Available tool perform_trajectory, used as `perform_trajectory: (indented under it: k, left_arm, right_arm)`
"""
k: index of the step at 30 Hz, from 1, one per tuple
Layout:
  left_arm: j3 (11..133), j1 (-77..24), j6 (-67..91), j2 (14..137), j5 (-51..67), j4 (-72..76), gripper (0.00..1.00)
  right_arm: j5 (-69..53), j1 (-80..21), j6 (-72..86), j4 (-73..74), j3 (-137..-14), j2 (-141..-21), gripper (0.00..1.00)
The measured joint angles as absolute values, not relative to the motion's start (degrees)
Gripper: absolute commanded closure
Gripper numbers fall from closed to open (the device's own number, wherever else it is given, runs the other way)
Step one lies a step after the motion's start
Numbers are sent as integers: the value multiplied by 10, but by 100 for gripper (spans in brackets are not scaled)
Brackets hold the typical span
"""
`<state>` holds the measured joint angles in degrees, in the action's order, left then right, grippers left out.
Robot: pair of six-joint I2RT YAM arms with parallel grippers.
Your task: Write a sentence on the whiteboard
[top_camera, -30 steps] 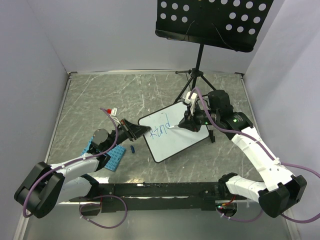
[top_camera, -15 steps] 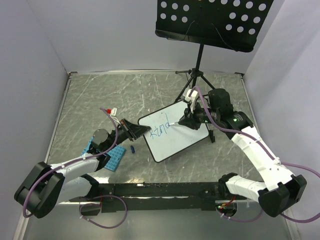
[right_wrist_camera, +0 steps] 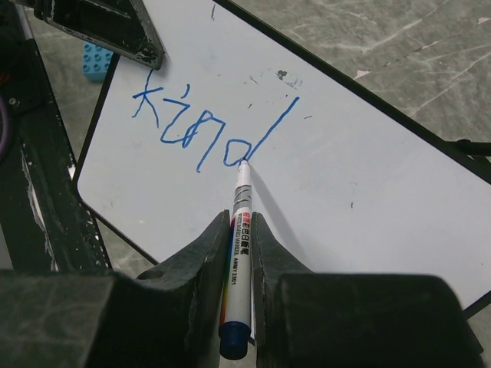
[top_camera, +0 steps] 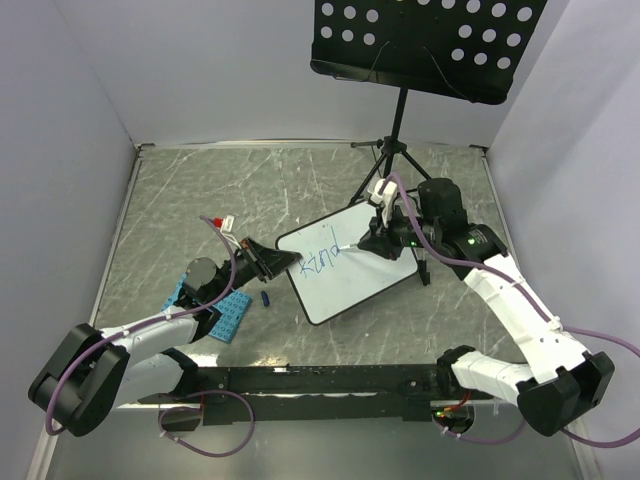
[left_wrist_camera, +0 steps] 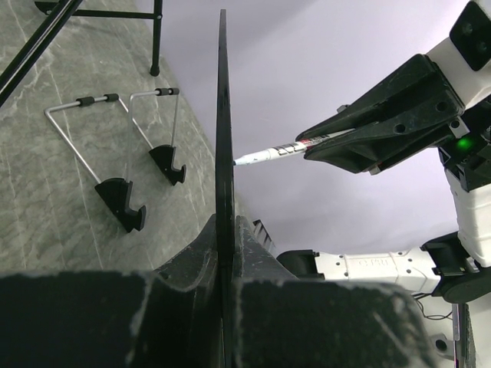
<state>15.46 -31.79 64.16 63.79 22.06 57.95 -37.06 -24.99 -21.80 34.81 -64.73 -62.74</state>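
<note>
Left tool [top_camera: 274, 262] clenched on left edge of whiteboard [top_camera: 352, 278]; board tilted, mid-counter [top_camera: 200, 190]. Right tool [right_wrist_camera: 239, 234] grasping marker [right_wrist_camera: 242, 192], blue cap end rearward. Tip touching board at final "d". Sentence [right_wrist_camera: 201, 142] reads "kind", blue script.

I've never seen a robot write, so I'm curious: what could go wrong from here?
The left pincer holds the whiteboard by one edge only, so pen pressure might tilt it or slip it loose. The marker, pinched in the right pincer, could twist and spoil the blue letters.
</note>
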Motion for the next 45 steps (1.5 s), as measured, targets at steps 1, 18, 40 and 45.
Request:
perform_trajectory:
  k: [1,18,40,45]
  left_arm:
    - [155,-318,642,638,221,580,99]
    - [159,-318,641,638,217,575,99]
    - [159,-318,642,637,220,580,99]
    - [159,-318,642,637,220,580,99]
  right_arm:
    - [-371,-249,-219,348,-645,-625,100]
    - [-371,-233,-222,356,-626,-606,100]
    - [-380,-226,-217,351,-657,-629,100]
    - [-380,-226,-217,351,-656,-629,100]
